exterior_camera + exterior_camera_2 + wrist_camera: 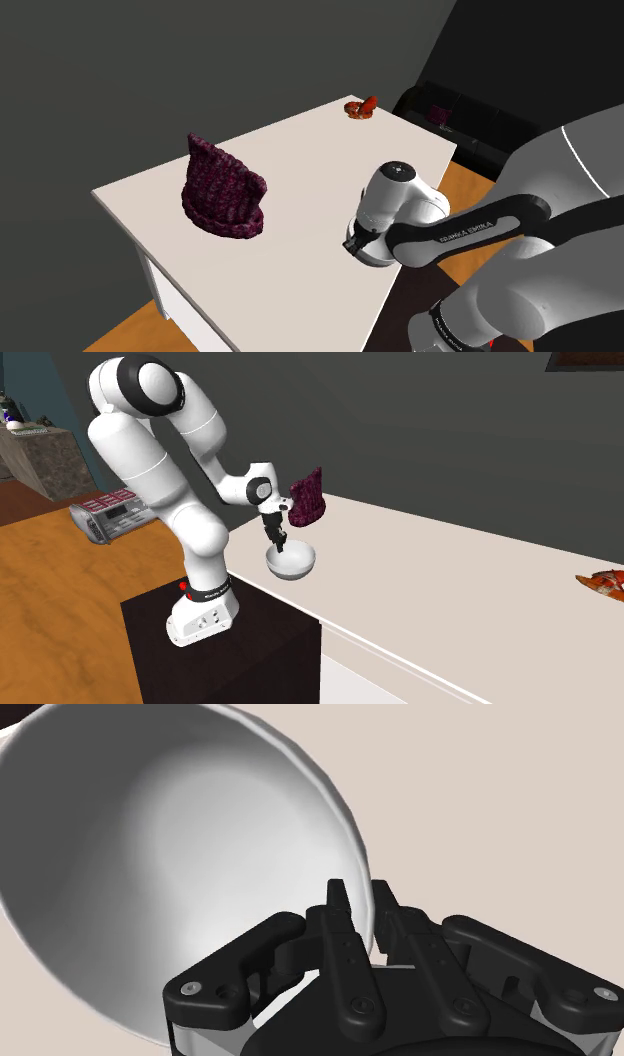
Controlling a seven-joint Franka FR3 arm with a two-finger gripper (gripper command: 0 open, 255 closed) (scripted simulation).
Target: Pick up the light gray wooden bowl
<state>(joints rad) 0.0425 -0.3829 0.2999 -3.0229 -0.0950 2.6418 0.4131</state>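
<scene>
Gripper (362, 904): nearly closed. The two black fingers (340, 919) stand a narrow gap apart, and the bowl's thin rim passes through that gap. One finger is inside the wall and the other outside, so the rim is clasped.

Bowl (180, 854): plain light grey to white, with a smooth surface. It is round, so no horizontal long axis can be given. Its axis of symmetry stands close to vertical and the opening faces up, as seen in the second exterior view. The wrist view looks down into the hollow. The gripped point is on the rim, not at the centre.

Position: the bowl is at the corner of the table (450, 582) nearest the stand (250, 652), directly below the hand. Whether its base touches the tabletop or is just clear of it cannot be determined.

Arm: it reaches from the stand over the table edge — wrist bent, fingers pointing down.

Other items on the table:
- a purple knitted piece (225, 190), standing upright, well apart from the bowl;
- a small orange-red object (360, 108) at the far corner.

Surroundings: wood floor (60, 582) — a grey and red appliance (110, 517) lies on it behind the arm.
</scene>
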